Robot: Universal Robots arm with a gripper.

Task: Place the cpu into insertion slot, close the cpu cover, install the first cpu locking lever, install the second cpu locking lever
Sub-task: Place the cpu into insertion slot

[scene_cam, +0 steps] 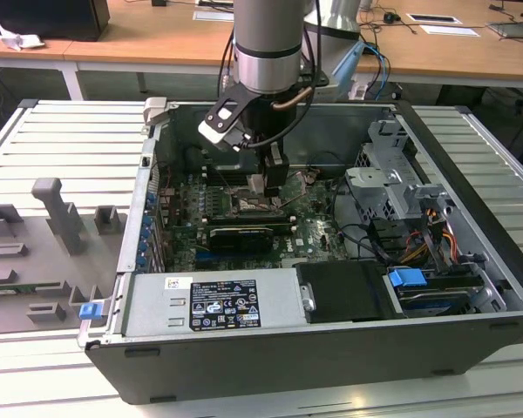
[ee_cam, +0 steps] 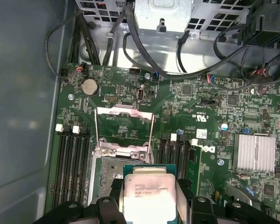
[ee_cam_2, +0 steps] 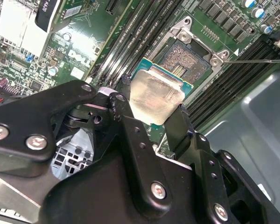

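One cpu (ee_cam_2: pixel 156 95) is clamped by its edges in the gripper (ee_cam_2: pixel 150 111), held just above the insertion slot (ee_cam_2: pixel 189 60) and overlapping only part of it, not seated. The cpu cover (ee_cam: pixel 126 110) stands flipped open beside the socket, inside the open computer case (scene_cam: pixel 244 370). To do this well, I'd judge the chip needs centring over the dark pin field and squaring to the rim, then a straight, gentle drop with no sideways drag, since those contacts look easy to bend.
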